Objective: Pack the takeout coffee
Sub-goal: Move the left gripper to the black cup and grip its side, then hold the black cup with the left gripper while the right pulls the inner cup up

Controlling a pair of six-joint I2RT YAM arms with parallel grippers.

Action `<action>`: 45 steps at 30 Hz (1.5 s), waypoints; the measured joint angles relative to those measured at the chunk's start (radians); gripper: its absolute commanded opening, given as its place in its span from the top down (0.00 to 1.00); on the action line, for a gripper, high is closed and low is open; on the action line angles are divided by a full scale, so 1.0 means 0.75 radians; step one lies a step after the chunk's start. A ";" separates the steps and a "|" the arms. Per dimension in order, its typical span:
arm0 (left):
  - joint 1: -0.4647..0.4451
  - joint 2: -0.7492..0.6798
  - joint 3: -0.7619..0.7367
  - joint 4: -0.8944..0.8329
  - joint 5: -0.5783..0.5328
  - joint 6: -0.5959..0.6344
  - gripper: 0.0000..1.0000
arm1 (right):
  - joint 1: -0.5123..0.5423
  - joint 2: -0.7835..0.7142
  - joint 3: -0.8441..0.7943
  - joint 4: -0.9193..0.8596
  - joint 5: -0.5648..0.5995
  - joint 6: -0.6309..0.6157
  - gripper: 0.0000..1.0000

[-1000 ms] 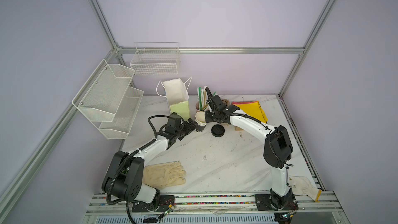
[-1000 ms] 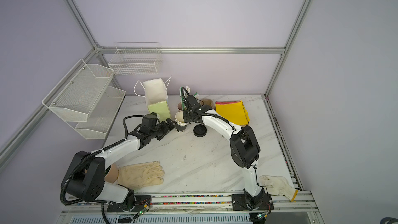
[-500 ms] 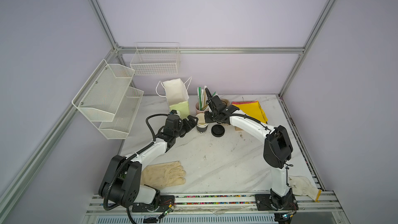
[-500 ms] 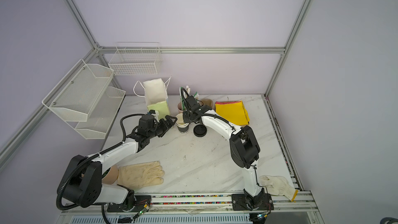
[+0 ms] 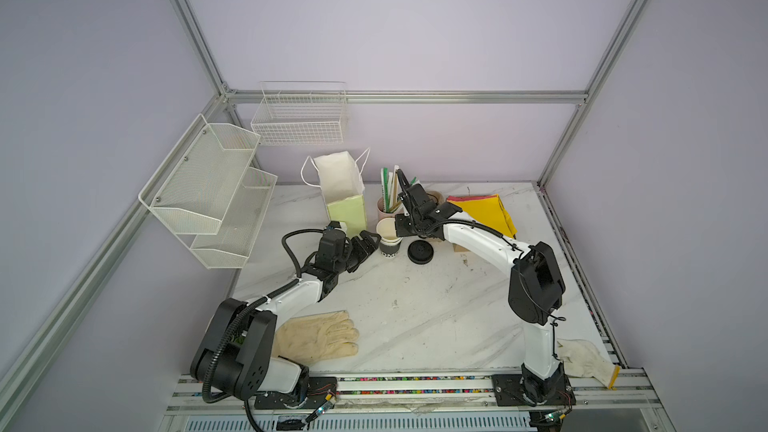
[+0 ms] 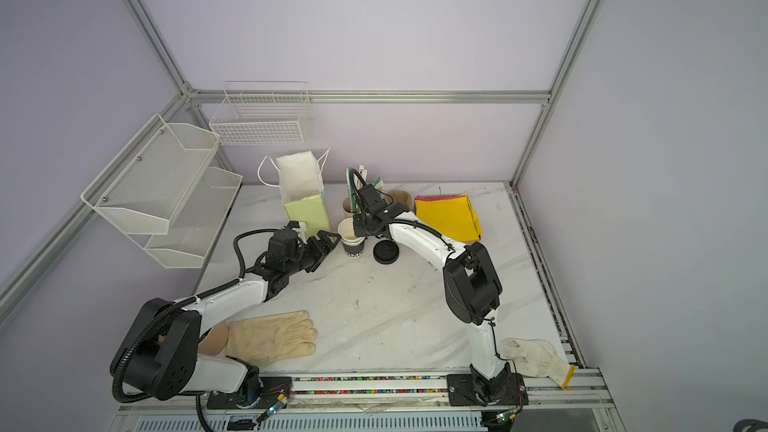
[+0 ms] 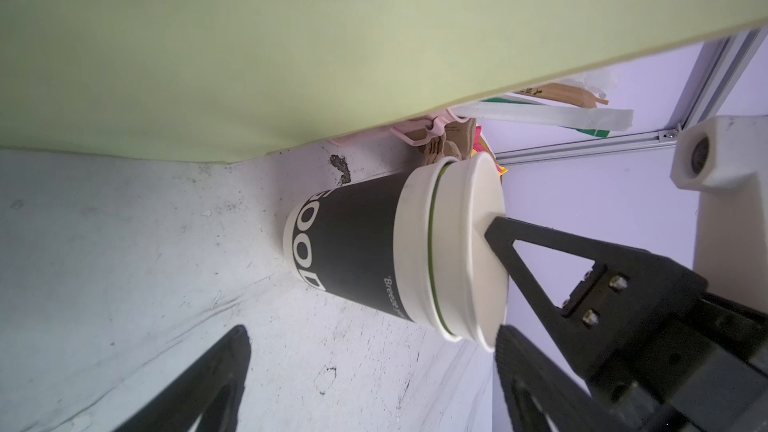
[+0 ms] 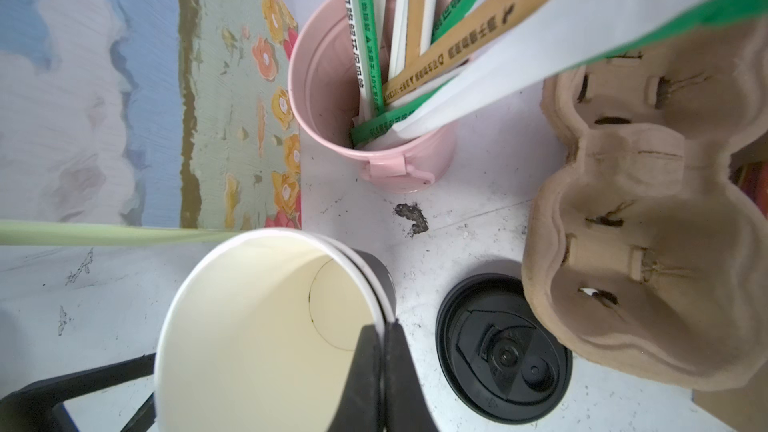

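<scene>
Right gripper (image 8: 381, 331) pinches the nested paper cup (image 8: 249, 317) by its rim; the black paper cup (image 7: 353, 247) under it, jammed on, may rise too. The left gripper (image 5: 362, 248) gapes wide.

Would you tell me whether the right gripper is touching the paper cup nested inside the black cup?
Touching. The right wrist view shows the right gripper shut on the nested paper cup at its rim, a finger on each side.

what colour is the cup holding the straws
The straw cup is pink, clearest in the right wrist view.
</scene>
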 measured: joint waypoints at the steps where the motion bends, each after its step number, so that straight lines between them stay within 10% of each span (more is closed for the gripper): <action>1: 0.000 0.000 0.000 0.008 0.002 -0.005 0.09 | 0.000 0.000 0.000 -0.001 0.000 0.000 1.00; 45: 0.000 0.095 -0.104 0.230 0.019 -0.074 0.11 | 0.000 0.001 0.000 0.001 -0.017 0.029 1.00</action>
